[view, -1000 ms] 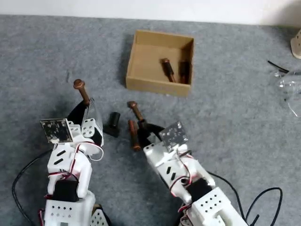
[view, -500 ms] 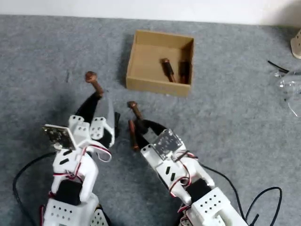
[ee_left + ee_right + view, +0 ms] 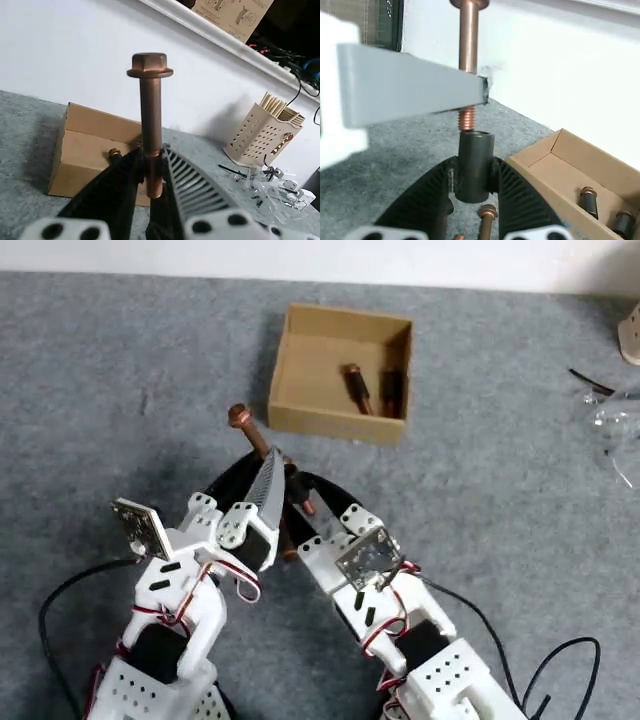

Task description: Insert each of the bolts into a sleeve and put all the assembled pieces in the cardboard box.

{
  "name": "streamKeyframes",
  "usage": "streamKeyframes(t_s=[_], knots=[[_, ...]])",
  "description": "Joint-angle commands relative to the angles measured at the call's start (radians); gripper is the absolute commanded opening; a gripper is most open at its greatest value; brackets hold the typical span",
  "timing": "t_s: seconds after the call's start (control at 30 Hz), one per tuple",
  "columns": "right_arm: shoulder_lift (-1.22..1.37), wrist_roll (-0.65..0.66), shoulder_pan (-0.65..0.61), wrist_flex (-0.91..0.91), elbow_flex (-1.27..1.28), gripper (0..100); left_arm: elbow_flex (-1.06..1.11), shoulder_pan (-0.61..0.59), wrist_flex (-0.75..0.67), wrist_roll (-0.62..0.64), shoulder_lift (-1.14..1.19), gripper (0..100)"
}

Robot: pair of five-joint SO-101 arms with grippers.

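One bolt [image 3: 151, 125] in left fingers [image 3: 112, 187], just above sleeve [image 3: 472, 162] in right fingers [image 3: 520, 195]

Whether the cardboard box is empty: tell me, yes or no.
No, the high view shows two pieces lying inside the cardboard box, toward one side wall.

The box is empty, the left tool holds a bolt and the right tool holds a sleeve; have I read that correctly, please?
Not quite: the box is not empty. The high view shows two pieces lying in it. The rest stands: the left tool holds a bolt and the right tool holds a sleeve.
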Motion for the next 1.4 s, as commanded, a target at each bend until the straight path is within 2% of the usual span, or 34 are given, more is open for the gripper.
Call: streamKeyframes(t_s=[0.0,0.37,0.53,0.7,0.9,1.13,1.37], knots=[[-0.018,0.012,0.008,-0.030,0.111,0.4,-0.079,-0.022,-0.029,0.020,-0.012,0],[-0.018,0.011,0.036,0.005,0.113,0.4,-0.073,-0.018,-0.032,0.020,-0.012,0],[-0.018,0.014,-0.018,0.050,0.117,0.4,-0.058,-0.018,-0.032,0.025,-0.012,0],[-0.018,0.014,-0.021,0.048,0.117,0.4,-0.051,-0.016,-0.034,0.026,-0.012,0],[-0.019,0.014,-0.018,0.047,0.113,0.4,-0.005,0.079,-0.032,0.020,-0.012,0],[-0.019,0.014,-0.004,0.047,0.110,0.4,0.027,0.076,-0.031,0.018,-0.012,0],[-0.019,0.014,0.002,0.047,0.110,0.4,0.030,0.005,-0.031,0.020,-0.012,0]])
